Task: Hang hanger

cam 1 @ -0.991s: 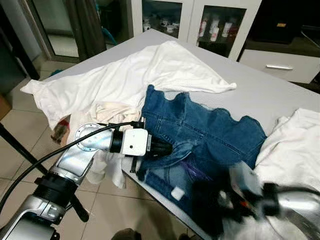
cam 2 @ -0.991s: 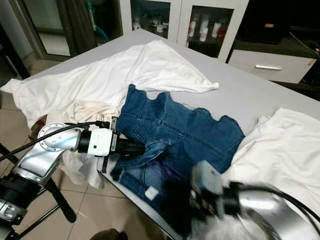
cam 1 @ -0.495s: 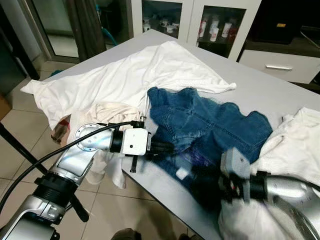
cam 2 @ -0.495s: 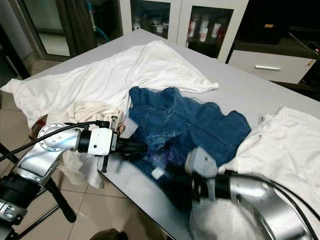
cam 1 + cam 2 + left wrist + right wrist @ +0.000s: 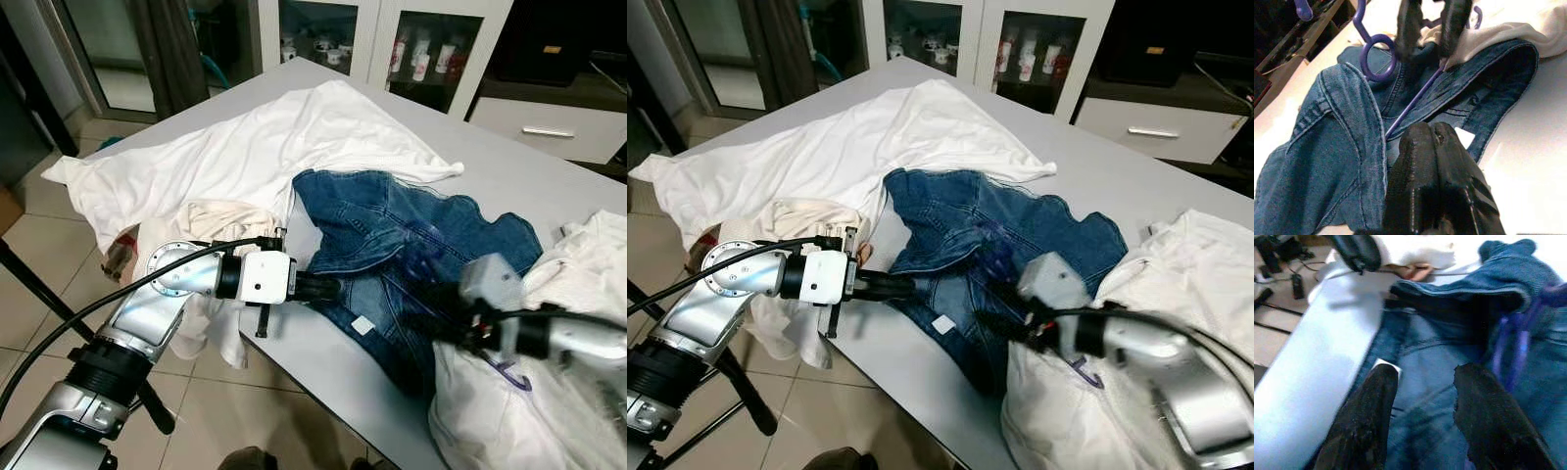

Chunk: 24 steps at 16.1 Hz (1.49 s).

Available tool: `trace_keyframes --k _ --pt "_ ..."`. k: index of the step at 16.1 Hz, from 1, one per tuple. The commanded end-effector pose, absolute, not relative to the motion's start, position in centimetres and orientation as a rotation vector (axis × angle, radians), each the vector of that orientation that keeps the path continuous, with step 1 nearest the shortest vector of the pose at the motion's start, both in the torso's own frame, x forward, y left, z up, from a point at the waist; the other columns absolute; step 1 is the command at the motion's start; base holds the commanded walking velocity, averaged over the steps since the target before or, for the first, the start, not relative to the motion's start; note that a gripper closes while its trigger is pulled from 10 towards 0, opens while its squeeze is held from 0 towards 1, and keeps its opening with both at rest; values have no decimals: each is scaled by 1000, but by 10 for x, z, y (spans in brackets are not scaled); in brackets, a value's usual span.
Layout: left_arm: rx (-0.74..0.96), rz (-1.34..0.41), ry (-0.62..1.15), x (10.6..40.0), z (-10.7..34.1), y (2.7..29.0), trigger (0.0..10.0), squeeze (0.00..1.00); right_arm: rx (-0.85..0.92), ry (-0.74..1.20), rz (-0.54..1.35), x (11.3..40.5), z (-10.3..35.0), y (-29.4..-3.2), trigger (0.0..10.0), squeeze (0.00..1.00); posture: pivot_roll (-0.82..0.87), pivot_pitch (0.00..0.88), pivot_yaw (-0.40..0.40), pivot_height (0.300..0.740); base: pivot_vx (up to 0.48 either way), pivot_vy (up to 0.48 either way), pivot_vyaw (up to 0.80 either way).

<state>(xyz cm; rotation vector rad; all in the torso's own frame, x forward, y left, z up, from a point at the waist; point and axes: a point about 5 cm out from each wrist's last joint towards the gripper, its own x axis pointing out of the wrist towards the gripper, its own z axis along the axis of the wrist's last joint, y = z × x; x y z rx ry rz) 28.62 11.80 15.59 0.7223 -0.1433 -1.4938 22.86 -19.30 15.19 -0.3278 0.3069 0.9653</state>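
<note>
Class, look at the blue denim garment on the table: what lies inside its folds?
A purple hanger lies among the folds of the denim garment: its ring, hook and one thin bar show. Part of the hanger is covered by denim, so its full shape cannot be seen.

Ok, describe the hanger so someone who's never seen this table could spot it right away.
Start at the grey table strewn with white laundry and find the blue denim garment near its front edge. The purple hanger lies in the denim's folds, between the left gripper and right gripper. It is the lone purple, thin, rigid thing among soft cloth.
</note>
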Motion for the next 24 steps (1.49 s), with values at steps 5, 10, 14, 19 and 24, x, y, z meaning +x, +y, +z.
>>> trace_keyframes --k 5,10,14,19,24 --pt "749 -1500 -157 290 158 114 0 0 -440 259 924 233 163 -193 10000 0 -37 54 0 740 0 0 0" --pt "756 -1508 -151 289 158 117 0 0 -452 229 850 227 169 -192 10000 0 -38 67 11 740 0 0 0" --pt "750 -1522 -140 288 154 116 0 0 -478 218 845 218 174 -192 10000 0 -54 74 16 740 0 0 0" --pt "746 -1525 -145 288 154 114 0 0 -458 244 891 213 167 -176 10000 729 -49 76 11 740 0 0 0" --pt "743 -1518 -136 287 153 117 0 0 -462 272 868 211 167 -189 10000 86 -39 83 6 740 0 0 0"
